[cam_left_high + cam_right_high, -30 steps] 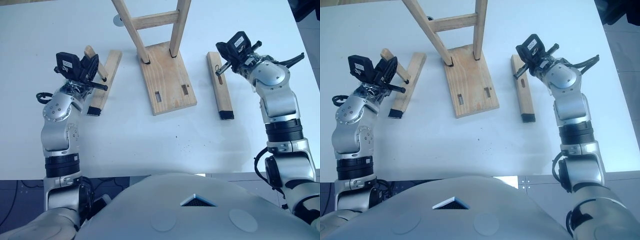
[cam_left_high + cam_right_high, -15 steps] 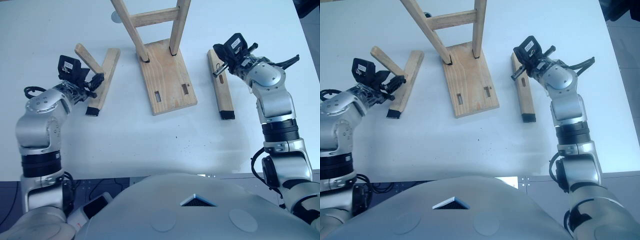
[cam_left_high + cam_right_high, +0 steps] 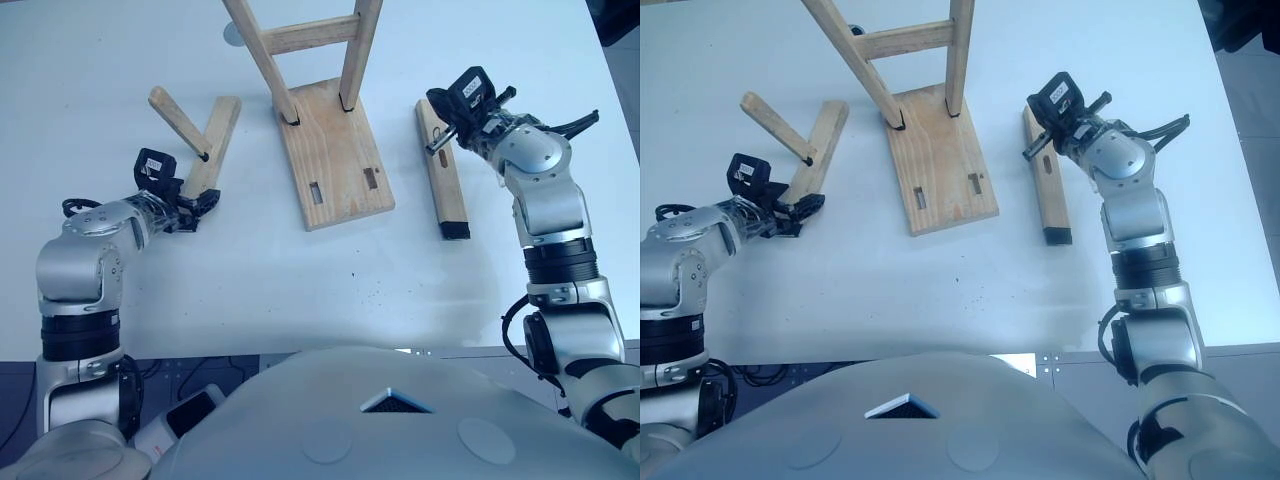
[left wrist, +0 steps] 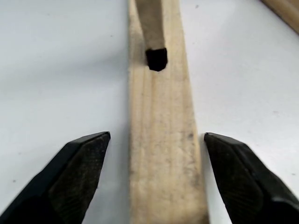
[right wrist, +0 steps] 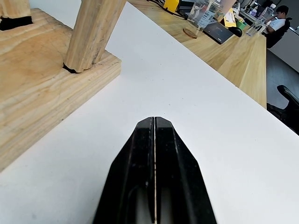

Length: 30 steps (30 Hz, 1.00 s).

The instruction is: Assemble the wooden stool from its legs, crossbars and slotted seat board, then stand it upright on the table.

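The loose leg (image 4: 161,140) lies flat on the table (image 3: 300,270) to the left of the seat board (image 3: 330,140), with a short crossbar (image 3: 180,125) pegged into it and sticking out at an angle. It looks like plain softwood: probably light and stiff, its sawn faces giving good friction. The crossbar likely makes it lopsided, so a grip at the near end could let it swing; taking it across the narrow sides close to the peg joint seems safer. The left gripper (image 3: 203,203) straddles the leg's near end, fingers spread wide on either side, not touching it. A second leg (image 3: 441,170) lies to the right of the board, and the right gripper (image 5: 154,120) hovers over its far end, fingers pressed together on nothing.
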Each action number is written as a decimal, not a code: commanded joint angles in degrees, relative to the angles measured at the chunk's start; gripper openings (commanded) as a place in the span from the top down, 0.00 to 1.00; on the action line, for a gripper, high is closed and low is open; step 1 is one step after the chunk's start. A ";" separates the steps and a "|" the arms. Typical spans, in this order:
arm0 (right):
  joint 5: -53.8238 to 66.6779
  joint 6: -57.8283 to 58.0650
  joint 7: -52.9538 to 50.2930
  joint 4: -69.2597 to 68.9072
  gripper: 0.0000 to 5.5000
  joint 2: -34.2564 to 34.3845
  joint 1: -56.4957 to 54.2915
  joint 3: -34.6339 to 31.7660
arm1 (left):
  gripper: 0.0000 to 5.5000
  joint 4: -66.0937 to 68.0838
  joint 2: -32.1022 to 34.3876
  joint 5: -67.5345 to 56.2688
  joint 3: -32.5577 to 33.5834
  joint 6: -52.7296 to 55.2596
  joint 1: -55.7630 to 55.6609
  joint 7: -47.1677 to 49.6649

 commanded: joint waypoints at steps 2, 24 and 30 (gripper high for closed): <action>-0.24 -0.25 0.47 0.47 1.00 -0.02 -0.39 -0.15 | 0.38 1.74 -0.33 0.00 0.45 0.41 1.65 -0.62; 27.90 19.61 9.40 6.56 0.66 1.08 -22.77 -20.08 | 0.64 -6.06 -8.59 -18.93 21.49 -2.14 -19.73 4.35; 47.24 35.62 18.07 4.59 0.49 0.66 -33.88 -26.76 | 0.64 -11.95 -8.00 -39.12 22.86 6.10 -29.43 5.58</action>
